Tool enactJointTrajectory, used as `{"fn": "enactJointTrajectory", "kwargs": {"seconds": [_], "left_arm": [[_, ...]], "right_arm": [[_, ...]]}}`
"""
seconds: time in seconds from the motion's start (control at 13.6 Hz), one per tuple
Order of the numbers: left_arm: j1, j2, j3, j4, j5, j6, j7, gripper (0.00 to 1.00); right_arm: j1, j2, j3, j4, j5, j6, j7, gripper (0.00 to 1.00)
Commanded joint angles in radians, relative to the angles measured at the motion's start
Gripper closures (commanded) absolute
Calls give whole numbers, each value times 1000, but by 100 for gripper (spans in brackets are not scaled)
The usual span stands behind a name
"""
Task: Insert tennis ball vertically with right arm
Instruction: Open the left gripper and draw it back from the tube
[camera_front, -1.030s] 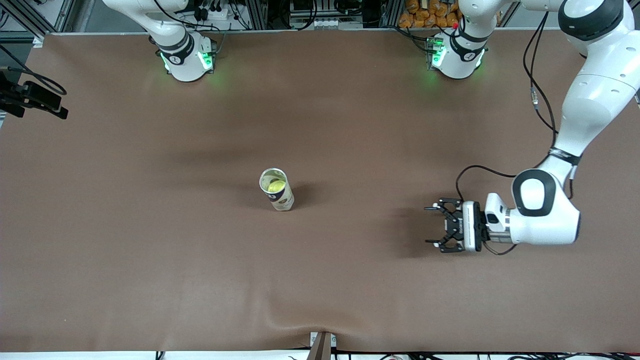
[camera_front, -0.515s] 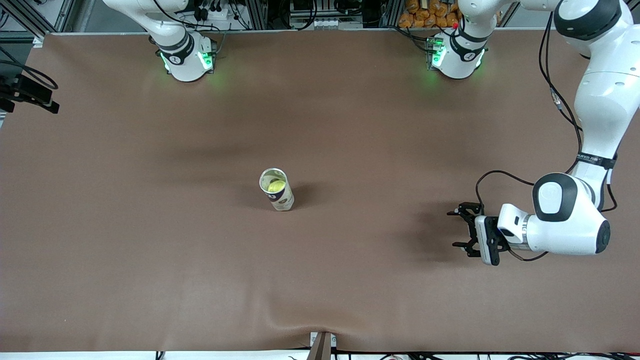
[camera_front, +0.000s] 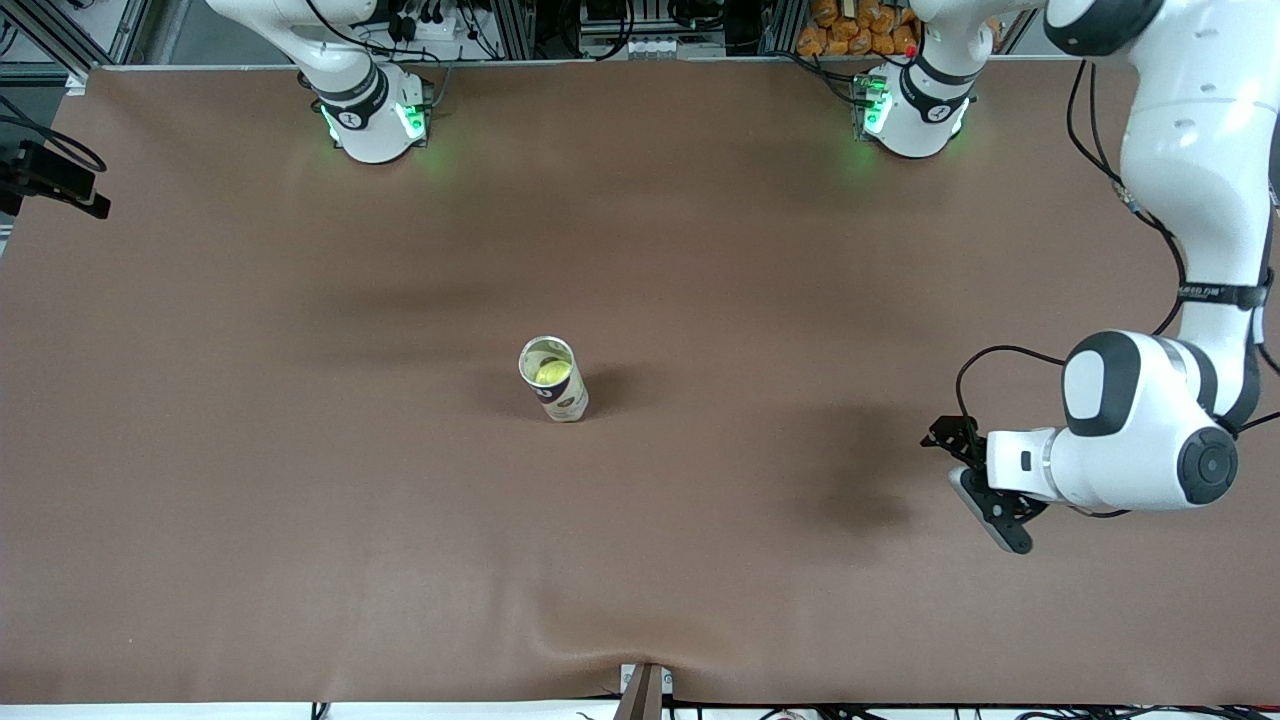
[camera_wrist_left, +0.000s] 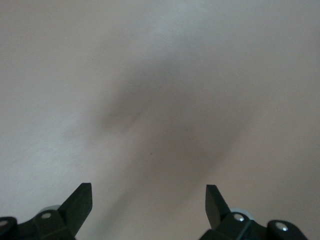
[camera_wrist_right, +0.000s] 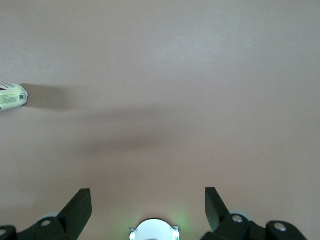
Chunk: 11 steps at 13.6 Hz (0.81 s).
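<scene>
Tennis ball (camera_front: 550, 373) inside upright can (camera_front: 553, 380)

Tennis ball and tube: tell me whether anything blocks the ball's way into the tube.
Nothing does: the tennis ball already sits inside the upright tube, whose mouth is open. Both grippers are elsewhere.
</scene>
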Motion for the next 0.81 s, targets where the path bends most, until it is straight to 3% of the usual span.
{"fn": "enactJointTrajectory", "kwargs": {"seconds": [0.0,0.15,0.37,0.44,0.74], "left_arm": [[-136,-104,134,-17,7,-67,-259,0],[-242,-155,222,-13,4,-161,-428,0],[-247,-265,234,-22,-30,-215,-694,0],[-240,-298,240,-24,-29,-242,-694,0],[-227,-394,401,-30,-32,-270,-687,0]], "right_arm": [[-15,-5,11,12,-2,-7,-6,0],[-5,-6,15,12,4,-12,-6,0],[-8,-6,15,12,6,-18,-6,0],[-8,-6,15,12,6,-18,-8,0],[-11,-9,14,9,4,-16,-11,0]]}}
